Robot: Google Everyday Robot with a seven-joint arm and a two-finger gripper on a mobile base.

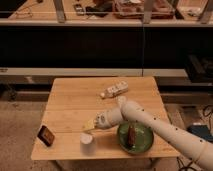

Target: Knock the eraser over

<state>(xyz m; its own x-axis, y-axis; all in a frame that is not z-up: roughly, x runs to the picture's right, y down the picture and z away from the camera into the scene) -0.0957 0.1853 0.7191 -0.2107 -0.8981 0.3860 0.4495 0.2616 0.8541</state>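
The eraser (46,135), as best you can judge, is the small dark block with a brownish face near the left edge of the wooden table (70,100), towards the front corner and well apart from everything else. It seems to stand on a narrow side, leaning a little. A light push high on its broad face should tip it, while a push low down would more likely slide it. With the table edge so close, a slide to the left could send it to the floor, so aim for it to fall flat on the tabletop, not outward.

Moving right, a white cup (87,139) stands near the front edge, and the gripper (91,124) hovers just behind it, apparently a little above the tabletop. You cannot tell from here whether the gripper is wide or closed. A yellowish patch shows at its tip, which may be part of it or something held. Take your path to the eraser behind the cup, not across it, so the wrist does not clip it.

Farther right and back, a pale bottle (114,90) lies on its side, out of the way. At the front right a green bowl (145,142) holds a brown item (132,134), and the arm (160,127) passes over the bowl's back rim. Keep the forearm lifted as you swing left, and go slowly.
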